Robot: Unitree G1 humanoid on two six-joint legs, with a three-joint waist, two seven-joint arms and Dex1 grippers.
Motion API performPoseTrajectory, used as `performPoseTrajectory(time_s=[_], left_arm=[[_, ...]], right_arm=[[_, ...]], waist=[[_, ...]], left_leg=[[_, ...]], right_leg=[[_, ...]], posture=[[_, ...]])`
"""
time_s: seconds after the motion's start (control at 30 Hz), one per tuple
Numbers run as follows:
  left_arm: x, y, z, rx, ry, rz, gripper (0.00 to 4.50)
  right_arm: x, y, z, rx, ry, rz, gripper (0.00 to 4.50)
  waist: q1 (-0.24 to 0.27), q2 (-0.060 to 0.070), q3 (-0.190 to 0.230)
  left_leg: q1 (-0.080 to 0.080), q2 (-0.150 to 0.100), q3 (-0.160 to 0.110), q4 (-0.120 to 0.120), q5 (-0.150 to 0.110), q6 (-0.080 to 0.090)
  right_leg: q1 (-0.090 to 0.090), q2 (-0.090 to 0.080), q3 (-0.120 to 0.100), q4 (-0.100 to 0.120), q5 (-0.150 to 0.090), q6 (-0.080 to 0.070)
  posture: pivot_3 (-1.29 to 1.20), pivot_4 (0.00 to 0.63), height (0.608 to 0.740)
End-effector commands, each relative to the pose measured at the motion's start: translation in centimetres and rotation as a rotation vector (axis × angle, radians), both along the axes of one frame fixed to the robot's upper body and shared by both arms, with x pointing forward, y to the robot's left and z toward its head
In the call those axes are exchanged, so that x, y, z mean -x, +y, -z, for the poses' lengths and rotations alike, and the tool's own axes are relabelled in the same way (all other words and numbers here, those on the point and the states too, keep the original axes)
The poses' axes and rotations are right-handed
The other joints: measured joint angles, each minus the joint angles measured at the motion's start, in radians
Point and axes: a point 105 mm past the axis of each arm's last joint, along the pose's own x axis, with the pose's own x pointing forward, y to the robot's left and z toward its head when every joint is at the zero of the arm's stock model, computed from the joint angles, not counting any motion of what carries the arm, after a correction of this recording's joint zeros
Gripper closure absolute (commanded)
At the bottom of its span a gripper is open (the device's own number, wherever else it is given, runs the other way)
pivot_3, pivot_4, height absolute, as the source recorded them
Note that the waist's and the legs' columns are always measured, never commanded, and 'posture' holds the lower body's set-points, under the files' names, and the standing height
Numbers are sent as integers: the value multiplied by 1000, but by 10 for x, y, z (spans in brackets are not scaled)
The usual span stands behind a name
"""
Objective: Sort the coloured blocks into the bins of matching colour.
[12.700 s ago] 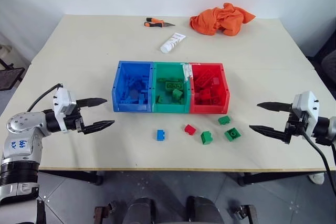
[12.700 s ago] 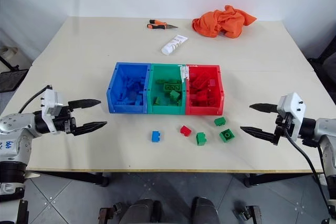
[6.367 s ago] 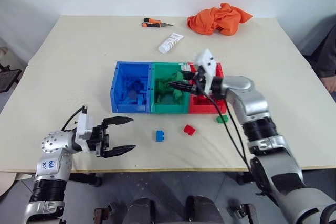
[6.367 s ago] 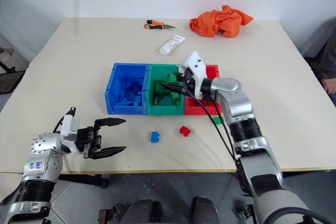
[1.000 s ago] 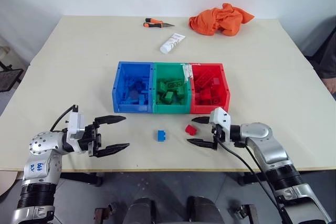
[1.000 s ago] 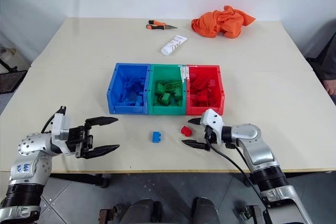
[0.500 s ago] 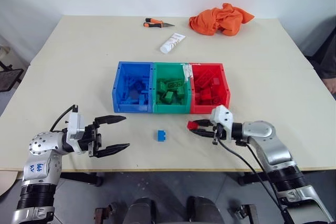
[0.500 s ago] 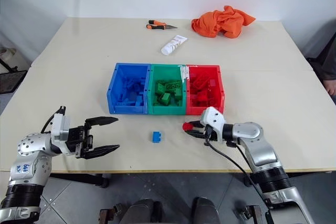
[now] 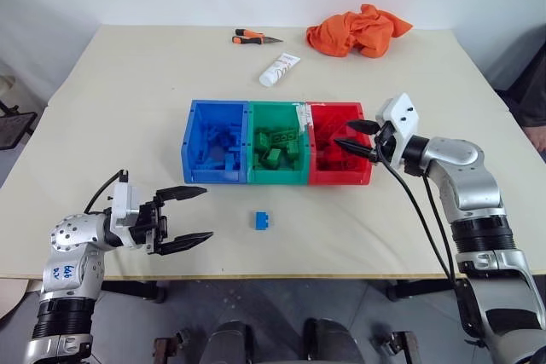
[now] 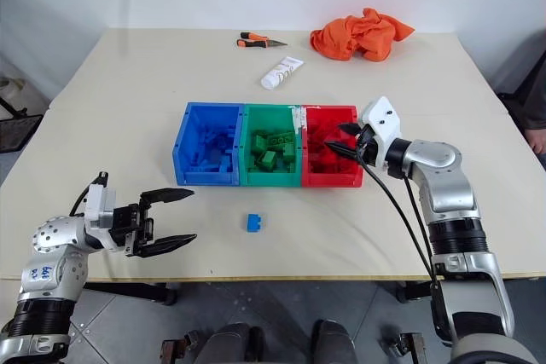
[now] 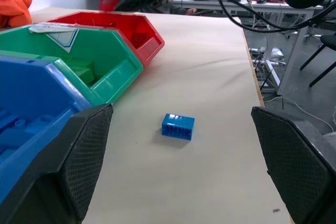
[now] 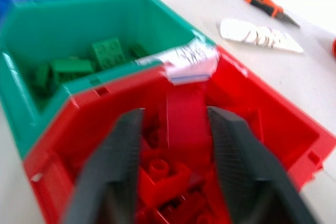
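Observation:
Three joined bins stand mid-table: blue bin (image 9: 189, 159), green bin (image 9: 277, 178) and red bin (image 9: 365, 159), each with several blocks of its own colour inside. One blue block (image 9: 263, 220) lies on the table in front of the bins, also seen as the blue block (image 11: 178, 126) between my left fingers' line of sight. My right gripper (image 9: 343, 132) hovers over the red bin's right half, jaws apart; a blurred red shape (image 12: 185, 121) shows between its fingers, free of the left one. My left gripper (image 9: 207, 212) hangs open near the front left, well left of the blue block.
At the table's far side lie an orange cloth (image 9: 358, 30), a white tube (image 9: 281, 68) and an orange-handled tool (image 9: 256, 37). The table's front edge runs just below my left gripper.
My right gripper shut on the red block in front of the bins, lifted it up and back over the red bin, and its jaws have parted. The left gripper shifted a little.

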Motion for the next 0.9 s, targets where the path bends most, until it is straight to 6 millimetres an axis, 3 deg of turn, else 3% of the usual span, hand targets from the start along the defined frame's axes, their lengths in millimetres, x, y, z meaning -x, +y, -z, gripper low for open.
performPoseTrajectory(time_s=[0.03, 0.13, 0.43, 0.57, 0.7, 0.9], left_arm=[[-2, 0, -5, 6, -30, -1, 0], [-2, 0, -5, 8, -29, -3, 0], [-7, 1, -10, -2, -51, -104, 0], [-8, 1, -14, -2, -86, -270, 0], [6, -10, 3, -63, 28, -413, 0], [20, -34, 12, -133, 108, -428, 0]], right_arm=[[0, 5, -26, 5, -104, -34, 915], [7, 4, -29, 19, -110, -65, 17], [71, -14, -8, 142, -39, -316, 17], [100, -35, -1, 192, 59, -406, 17], [110, -65, 8, 272, 150, -408, 17], [101, -71, 6, 257, 160, -373, 17]], waist=[[-3, 0, 0], [-4, 0, 0], [7, 0, 0], [8, 0, 0], [5, -1, 0], [10, 1, 0]], left_leg=[[0, 0, 0, 0, 0, 0], [0, 0, 0, 0, 0, 0], [0, 0, -1, 0, 0, 0], [0, 0, -1, 0, 0, 0], [1, 1, -1, 0, -1, 1], [1, 1, -1, 1, 0, 0]], right_leg=[[0, 0, 0, 0, 0, 0], [0, 1, 0, 1, 0, 0], [2, 0, 0, -1, 0, 0], [2, 0, 0, -2, 0, 0], [3, 0, 0, -4, 0, 0], [5, -3, 4, -5, 0, 0]], posture=[[0, 150, 740], [0, 150, 740], [0, 150, 740], [0, 150, 740], [0, 150, 740], [0, 150, 740]])
